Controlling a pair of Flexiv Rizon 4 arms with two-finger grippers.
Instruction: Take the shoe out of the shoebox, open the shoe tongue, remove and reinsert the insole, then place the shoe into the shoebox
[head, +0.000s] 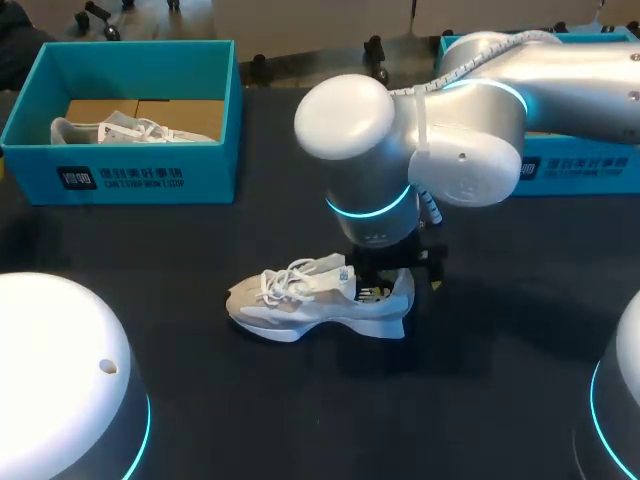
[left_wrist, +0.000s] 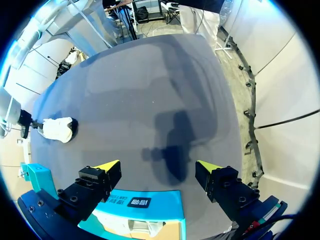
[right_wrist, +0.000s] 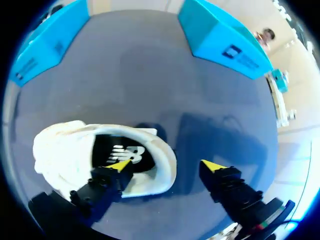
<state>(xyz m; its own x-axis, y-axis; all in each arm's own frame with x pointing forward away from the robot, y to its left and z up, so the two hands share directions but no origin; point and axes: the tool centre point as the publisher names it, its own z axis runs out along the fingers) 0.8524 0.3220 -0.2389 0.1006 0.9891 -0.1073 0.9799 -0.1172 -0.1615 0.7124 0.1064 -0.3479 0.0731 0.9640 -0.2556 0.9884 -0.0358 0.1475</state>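
A white sneaker (head: 315, 300) lies on its side-sole in the middle of the dark table, toe toward the left. My right arm reaches in over it, and my right gripper (head: 395, 283) hangs at the heel. In the right wrist view my right gripper (right_wrist: 165, 167) is open. One fingertip (right_wrist: 119, 166) sits over the black insole (right_wrist: 120, 150) inside the sneaker (right_wrist: 65, 150), the other stands outside the heel, clear of it. My left gripper (left_wrist: 162, 172) is open and empty above a teal shoebox (left_wrist: 145, 202); the sneaker (left_wrist: 57, 129) lies far off beside it.
A teal shoebox (head: 140, 175) at the back left holds a second white shoe (head: 110, 128). Another teal box (head: 590, 170) at the back right is partly hidden by my right arm. My left arm's rounded housing (head: 60, 380) fills the front left corner.
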